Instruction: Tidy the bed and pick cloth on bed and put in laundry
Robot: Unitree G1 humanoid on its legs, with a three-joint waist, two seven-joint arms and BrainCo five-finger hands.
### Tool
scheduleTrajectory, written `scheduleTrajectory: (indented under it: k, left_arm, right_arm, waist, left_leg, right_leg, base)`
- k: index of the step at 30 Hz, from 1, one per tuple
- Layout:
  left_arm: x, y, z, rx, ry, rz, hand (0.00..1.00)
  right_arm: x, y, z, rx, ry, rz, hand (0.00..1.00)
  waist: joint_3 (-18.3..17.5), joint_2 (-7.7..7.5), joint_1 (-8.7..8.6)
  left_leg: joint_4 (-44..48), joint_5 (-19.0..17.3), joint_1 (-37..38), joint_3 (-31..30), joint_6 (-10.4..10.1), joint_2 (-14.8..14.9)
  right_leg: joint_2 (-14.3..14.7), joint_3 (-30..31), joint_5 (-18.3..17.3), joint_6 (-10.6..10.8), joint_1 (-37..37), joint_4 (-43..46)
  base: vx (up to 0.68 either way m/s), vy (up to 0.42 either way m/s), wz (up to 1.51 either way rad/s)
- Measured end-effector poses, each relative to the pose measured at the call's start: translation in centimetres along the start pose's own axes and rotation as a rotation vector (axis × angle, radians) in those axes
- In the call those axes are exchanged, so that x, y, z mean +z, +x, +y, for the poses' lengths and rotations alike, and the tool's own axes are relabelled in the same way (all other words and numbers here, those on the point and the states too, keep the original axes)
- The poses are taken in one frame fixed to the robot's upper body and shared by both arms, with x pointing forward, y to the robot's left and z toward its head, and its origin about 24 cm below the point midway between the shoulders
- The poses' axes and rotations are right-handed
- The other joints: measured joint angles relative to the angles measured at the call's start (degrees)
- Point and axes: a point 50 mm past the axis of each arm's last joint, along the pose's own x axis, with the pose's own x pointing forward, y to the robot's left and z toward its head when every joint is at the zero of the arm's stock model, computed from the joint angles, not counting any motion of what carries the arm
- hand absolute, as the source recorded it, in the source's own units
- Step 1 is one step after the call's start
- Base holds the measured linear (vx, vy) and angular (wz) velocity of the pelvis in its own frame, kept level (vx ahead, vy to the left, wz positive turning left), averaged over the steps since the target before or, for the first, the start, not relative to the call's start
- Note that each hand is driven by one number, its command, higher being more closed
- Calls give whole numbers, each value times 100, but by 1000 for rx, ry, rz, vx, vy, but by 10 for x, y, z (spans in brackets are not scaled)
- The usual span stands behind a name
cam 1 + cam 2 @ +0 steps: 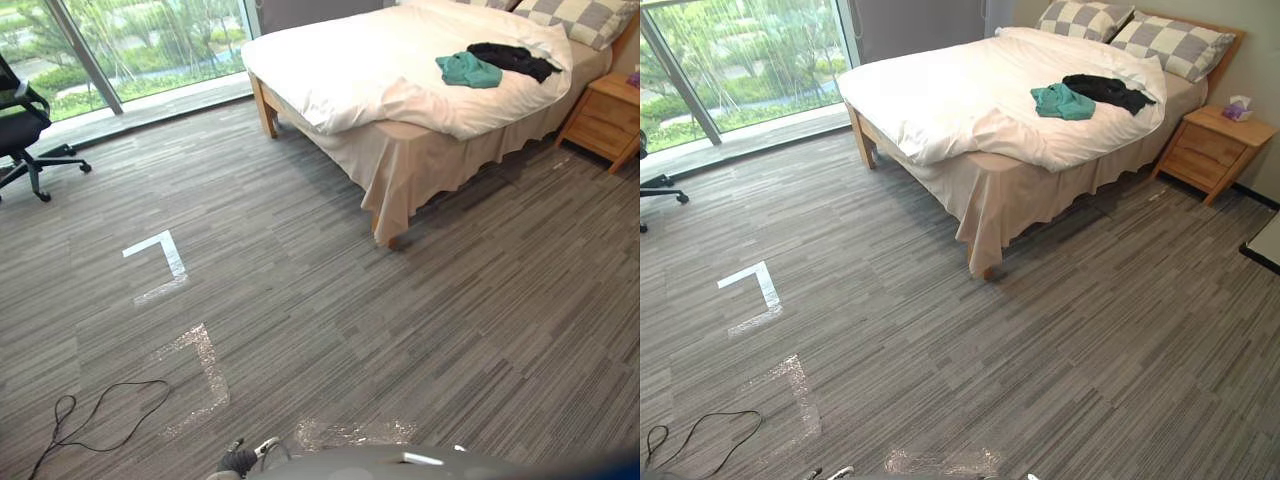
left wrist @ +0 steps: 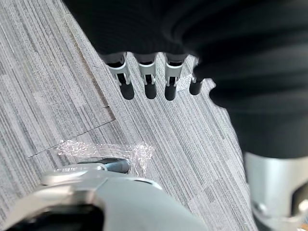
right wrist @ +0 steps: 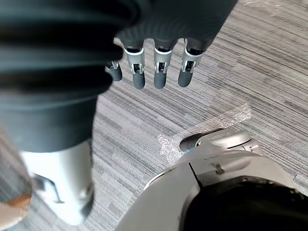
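A teal cloth and a black cloth lie side by side on the white duvet of the bed, across the room at the upper right. The same teal cloth and black cloth appear in the right eye view. My left hand hangs over the grey floor with straight fingers and holds nothing. My right hand hangs the same way, fingers straight and empty. Both hands are far from the bed.
Two checked pillows lie at the bed's head. A wooden nightstand with a tissue box stands beside the bed. A black office chair is at the far left by the glass wall. White tape marks lie on the floor.
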Motion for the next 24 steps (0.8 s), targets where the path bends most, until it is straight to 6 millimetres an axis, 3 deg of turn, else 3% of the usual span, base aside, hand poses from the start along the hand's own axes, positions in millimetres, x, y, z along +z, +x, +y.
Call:
scheduleTrajectory:
  k: [10, 24]
  left_arm:
    - [7, 2, -1, -15, 35, -18, 0]
    - [8, 2, 1, -24, 47, -19, 0]
  right_arm:
    - [7, 2, 4, 14, 21, -16, 0]
    - [12, 2, 9, 25, 37, -25, 0]
  waist:
    - [81, -23, -3]
    - [269, -100, -15]
  left_leg:
    - [-131, -63, 176, 21, -104, 3]
    - [-168, -79, 250, 134, -129, -1]
  right_leg:
    - [-2, -60, -51, 311, 102, -46]
    - [-4, -59, -50, 303, 148, -143]
  base:
    - [29, -9, 1]
    - [-41, -38, -4]
